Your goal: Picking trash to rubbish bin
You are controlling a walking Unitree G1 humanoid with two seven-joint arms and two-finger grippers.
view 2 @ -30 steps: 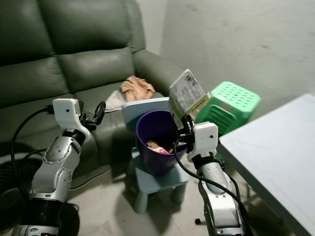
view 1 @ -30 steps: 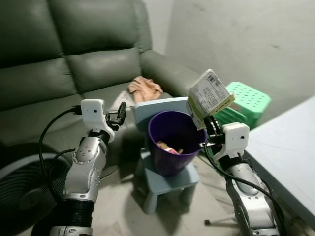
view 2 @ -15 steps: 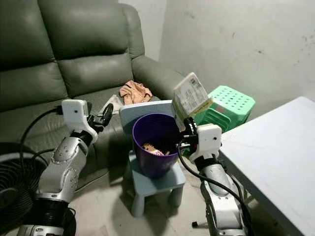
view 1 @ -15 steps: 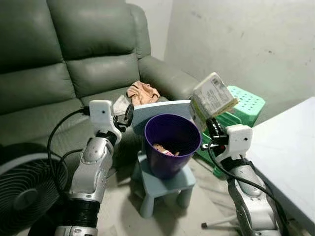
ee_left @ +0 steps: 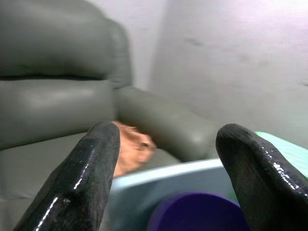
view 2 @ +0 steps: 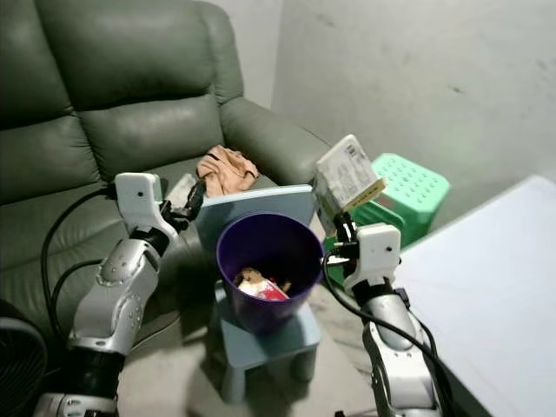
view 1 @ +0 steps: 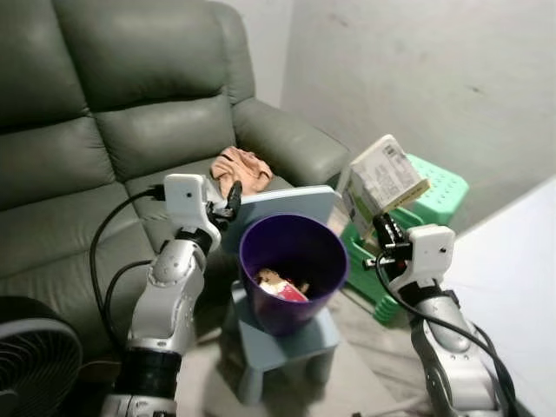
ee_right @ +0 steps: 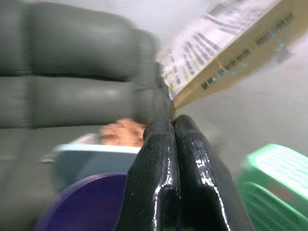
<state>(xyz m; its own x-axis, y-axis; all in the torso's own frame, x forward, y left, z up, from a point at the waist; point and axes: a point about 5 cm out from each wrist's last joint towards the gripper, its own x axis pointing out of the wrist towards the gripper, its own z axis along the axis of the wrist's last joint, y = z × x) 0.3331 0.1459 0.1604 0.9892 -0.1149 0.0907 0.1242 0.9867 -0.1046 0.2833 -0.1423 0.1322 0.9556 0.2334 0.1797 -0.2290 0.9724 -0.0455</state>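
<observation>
Beside the purple bin (view 1: 291, 271), on its right rim side, your right tool (view 1: 380, 228) is clenched on a corner of the carton (view 1: 382, 179), held up and not yet over the opening. Some trash (view 1: 280, 285) already lies in the bin, so the drop is what remains (by my reading). Your left tool (ee_left: 163, 168) hangs released near the bin. Its wrist view shows that spread plainly; the right wrist view shows the pinch.
</observation>
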